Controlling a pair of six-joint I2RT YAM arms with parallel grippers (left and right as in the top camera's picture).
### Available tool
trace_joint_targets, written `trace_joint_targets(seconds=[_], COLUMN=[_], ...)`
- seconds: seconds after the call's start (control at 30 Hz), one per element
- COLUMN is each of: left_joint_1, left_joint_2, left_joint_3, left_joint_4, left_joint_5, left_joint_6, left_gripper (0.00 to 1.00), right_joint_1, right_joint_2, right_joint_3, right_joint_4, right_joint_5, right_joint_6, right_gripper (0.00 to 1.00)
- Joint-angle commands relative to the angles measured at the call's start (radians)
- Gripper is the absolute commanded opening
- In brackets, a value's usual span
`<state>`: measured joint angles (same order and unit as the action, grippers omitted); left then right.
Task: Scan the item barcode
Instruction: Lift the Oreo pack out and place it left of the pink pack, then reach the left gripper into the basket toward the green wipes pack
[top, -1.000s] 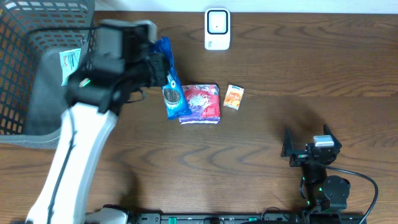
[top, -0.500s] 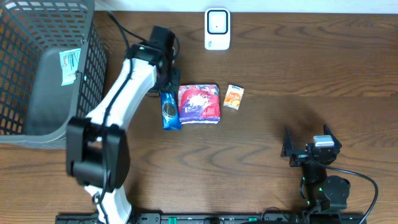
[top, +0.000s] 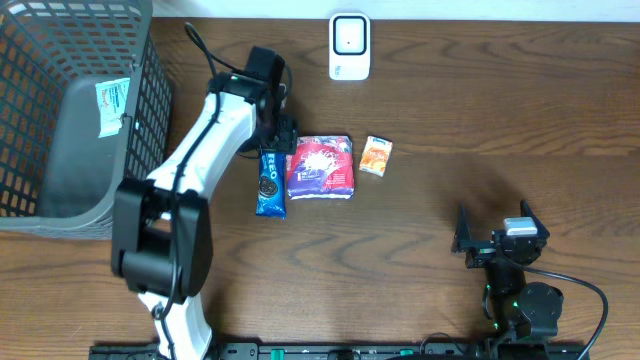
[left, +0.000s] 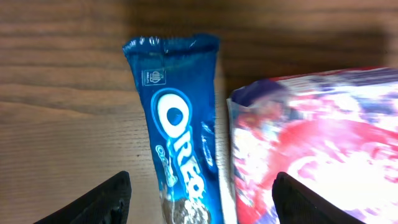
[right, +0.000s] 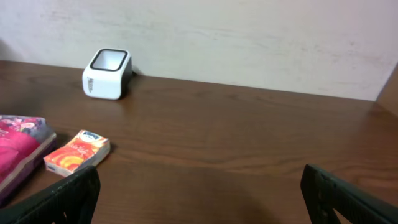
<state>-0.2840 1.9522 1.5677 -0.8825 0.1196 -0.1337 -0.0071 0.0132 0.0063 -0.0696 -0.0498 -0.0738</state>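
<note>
One Oreo pack (left: 180, 124) lay flat on the tabletop (top: 450, 110), label up, just beside the pink packet (top: 321, 166) and well apart from the scanner (top: 349, 45). Your left gripper (top: 275, 135) hung over its far end, fingers (left: 93, 199) spread and holding nothing. Your right gripper (top: 493, 228) sat idle, equally wide. You had just set the pack down and let it go. The next move called for leaving the pack there, lifting away empty, and going to the basket for the next item.
</note>
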Motion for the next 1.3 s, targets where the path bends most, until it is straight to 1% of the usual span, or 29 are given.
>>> trace_joint_targets(seconds=[0.0, 0.1, 0.2, 0.3, 0.4, 0.43, 0.57, 0.67, 0.73, 0.87, 1.13, 1.2, 1.27], left_joint_1=[0.012, 0.046, 0.102, 0.198, 0.307, 0.349, 0.517, 0.603, 0.641, 0.665, 0.665, 0.665, 0.665], left_joint_2=[-0.137, -0.236, -0.347, -0.451, -0.502, -0.509, -0.488, -0.433, -0.383, -0.278, -0.113, -0.082, -0.049], left_joint_3=[0.081, 0.132, 0.149, 0.149, 0.149, 0.149, 0.149, 0.149, 0.149, 0.149, 0.149, 0.149, 0.149], left_joint_4=[0.009, 0.023, 0.080, 0.147, 0.183, 0.192, 0.202, 0.213, 0.228, 0.259, 0.312, 0.315, 0.315], left_joint_5=[0.005, -0.036, -0.122, -0.220, -0.248, -0.248, -0.248, -0.247, -0.242, -0.237, -0.236, -0.236, -0.236], left_joint_6=[0.002, 0.002, 0.001, -0.032, -0.074, -0.095, -0.260, -0.381, -0.414, -0.392, -0.174, -0.130, -0.117], left_gripper=[0.73, 0.73, 0.73, 0.73, 0.73, 0.73, 0.73, 0.73, 0.73, 0.73, 0.73, 0.67, 0.65], right_joint_1=[0.006, 0.006, 0.006, 0.006, 0.006, 0.006, 0.006, 0.006, 0.006, 0.006, 0.006, 0.006, 0.006], right_joint_2=[0.000, 0.000, 0.000, 0.000, 0.000, 0.000, 0.000, 0.000, 0.000, 0.000, 0.000, 0.000, 0.000], right_joint_3=[-0.001, -0.001, -0.001, -0.001, -0.001, -0.001, -0.001, -0.001, -0.001, -0.001, -0.001, -0.001, -0.001], right_joint_4=[-0.004, -0.004, -0.004, -0.004, -0.004, -0.004, -0.004, -0.004, -0.004, -0.004, -0.004, -0.004, -0.004], right_joint_5=[-0.005, -0.005, -0.005, -0.005, -0.005, -0.005, -0.005, -0.005, -0.005, -0.005, -0.005, -0.005, -0.005], right_joint_6=[-0.010, -0.010, -0.010, -0.010, -0.010, -0.010, -0.010, -0.010, -0.010, -0.010, -0.010, -0.010, -0.010], right_gripper=[0.99, 0.99, 0.99, 0.99, 0.99, 0.99, 0.99, 0.99, 0.99, 0.99, 0.99, 0.99, 0.99])
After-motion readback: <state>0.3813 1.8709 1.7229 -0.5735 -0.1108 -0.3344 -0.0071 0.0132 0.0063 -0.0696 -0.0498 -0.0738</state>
